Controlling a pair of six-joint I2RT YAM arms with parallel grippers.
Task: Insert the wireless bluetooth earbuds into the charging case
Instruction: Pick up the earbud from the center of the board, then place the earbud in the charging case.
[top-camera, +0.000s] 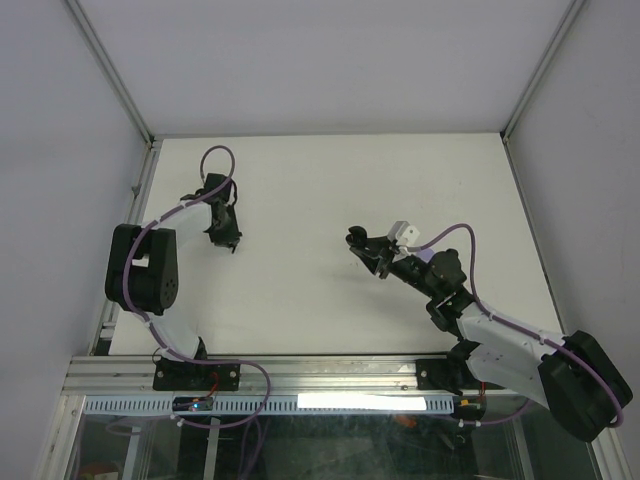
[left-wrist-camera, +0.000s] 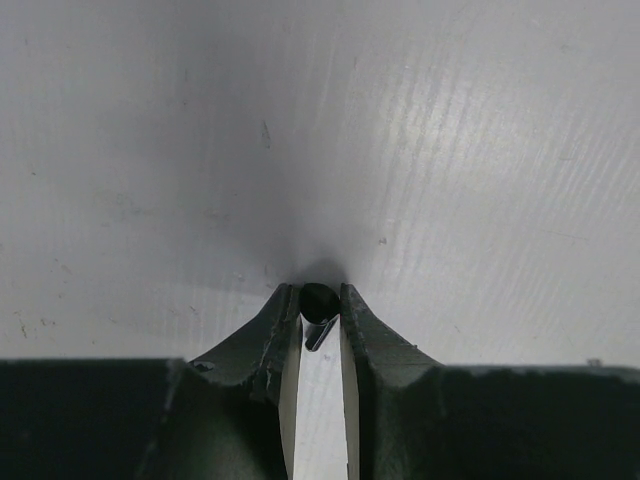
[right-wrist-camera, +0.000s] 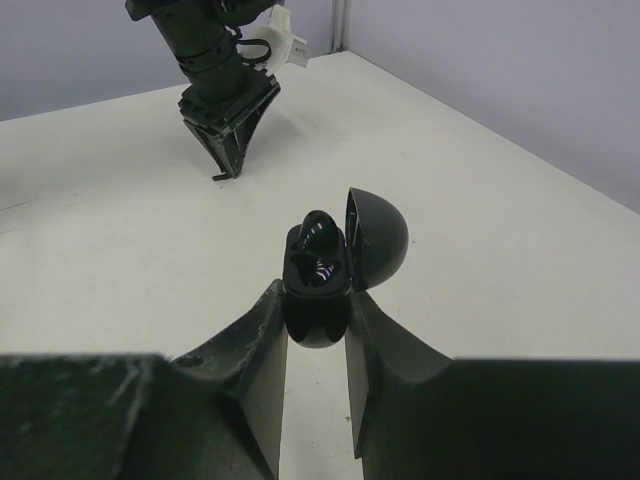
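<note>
Pick-up step. Left gripper pinches a black earbud low at the surface, toward its left edge. Right gripper clamps the open charging case right of centre. Next, likely: carry earbud across, align with socket.

My left arm and right arm pair white links with bulky black joints, each trailing a purple cable; left gripper and right gripper have dark, wedge-shaped fingers.
</note>
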